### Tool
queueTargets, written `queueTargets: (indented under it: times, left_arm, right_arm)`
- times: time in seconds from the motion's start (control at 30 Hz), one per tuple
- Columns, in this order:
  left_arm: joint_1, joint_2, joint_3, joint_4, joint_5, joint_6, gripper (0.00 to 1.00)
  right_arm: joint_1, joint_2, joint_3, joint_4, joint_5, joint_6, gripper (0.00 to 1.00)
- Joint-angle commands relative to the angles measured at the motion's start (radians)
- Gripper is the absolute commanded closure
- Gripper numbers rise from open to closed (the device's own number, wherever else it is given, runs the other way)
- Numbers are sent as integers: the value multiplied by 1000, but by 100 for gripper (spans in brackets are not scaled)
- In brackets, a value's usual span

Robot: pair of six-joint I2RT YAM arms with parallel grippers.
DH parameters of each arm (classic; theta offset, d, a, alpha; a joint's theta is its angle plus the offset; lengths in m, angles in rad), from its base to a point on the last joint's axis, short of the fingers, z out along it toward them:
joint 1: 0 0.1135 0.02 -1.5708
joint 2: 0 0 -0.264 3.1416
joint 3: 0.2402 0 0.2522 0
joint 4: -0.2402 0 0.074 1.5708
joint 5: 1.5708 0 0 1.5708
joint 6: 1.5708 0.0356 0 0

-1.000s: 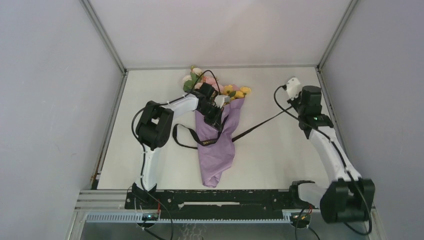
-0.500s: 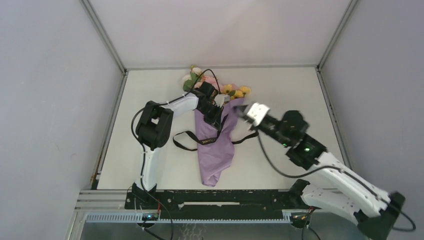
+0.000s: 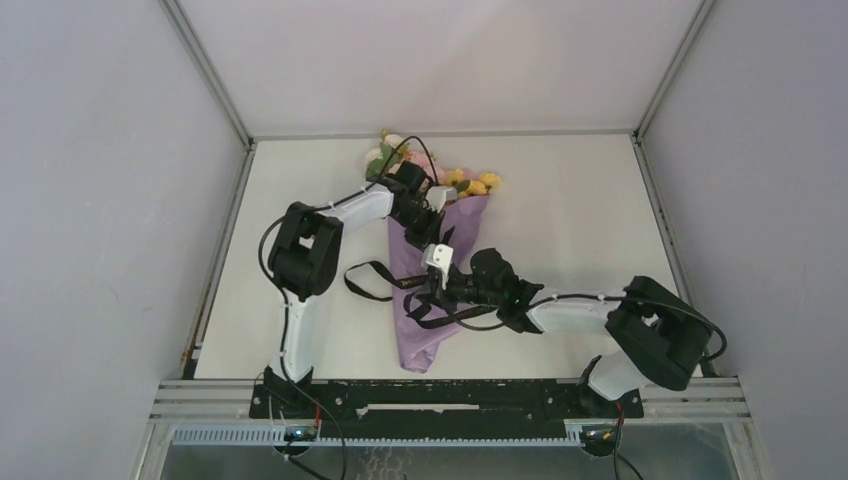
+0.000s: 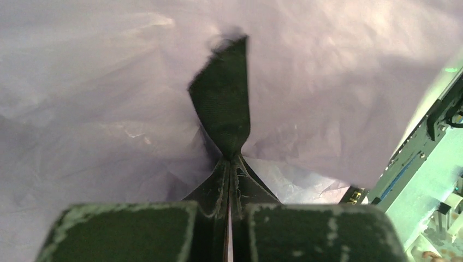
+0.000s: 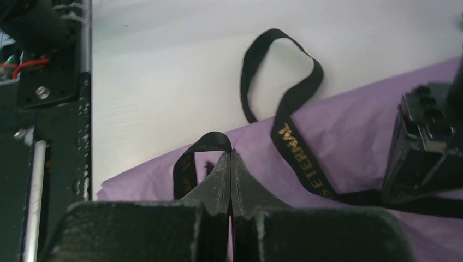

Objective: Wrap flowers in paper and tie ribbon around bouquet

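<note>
Recorded at the middle of the table (image 3: 560, 200): one bouquet (image 3: 425, 345), lying flat, with the narrow tip of its cone toward the table's near edge and the open mouth toward the far edge. Noted at the mouth end: flowers (image 3: 475, 185), yellow and pink blooms with green leaves, spilling out nearest the table's far edge. Listed as wrapping: paper (image 4: 338, 82), lilac, thin and crinkled, folded round the stems. Found draped across the cone's middle part: ribbon (image 5: 295, 142), narrow, black, with gold lettering along it, one slack loop resting on the bare table surface toward the table's left side, the rest lying over the purple wrap. Logged above the upper half of the cone, on the table's far side of centre: left gripper (image 4: 231, 164), jaws pressed together and clamped on a flared end of the ribbon, just over the paper. Logged lower on the cone, nearer the table's near edge: right gripper (image 5: 231, 158), jaws likewise pinched together on a small raised loop of the same ribbon, forearm lying low across the table's right half.
</note>
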Motion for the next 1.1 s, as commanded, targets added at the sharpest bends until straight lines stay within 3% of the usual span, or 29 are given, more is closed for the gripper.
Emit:
queueTargets:
  times: [0.0, 0.2, 0.33, 0.57, 0.73, 0.83, 0.93, 1.07]
  left_arm:
    - [32, -156, 59, -24, 40, 42, 100]
    - [116, -329, -17, -43, 92, 56, 100]
    - [126, -440, -53, -152, 132, 137, 100]
    - [-33, -594, -90, -381, 318, 305, 100]
    - [-99, -559, -45, -370, 390, 295, 100]
    - [-97, -503, -17, -294, 373, 246, 100]
    - [-98, -452, 3, -215, 340, 197, 100]
    - [-99, -367, 55, -158, 311, 156, 100]
  right_arm:
    - [-98, 81, 10, 207, -11, 119, 100]
    - [-219, 223, 55, 290, -3, 223, 100]
    - [-266, 349, 168, 310, -33, 321, 100]
    - [-330, 487, 368, 354, -85, 596, 97]
    - [-397, 516, 446, 338, -166, 835, 59]
    - [-466, 478, 465, 234, -252, 914, 40]
    - [-543, 413, 469, 105, -368, 935, 32]
    - [-584, 291, 478, -118, -422, 813, 2]
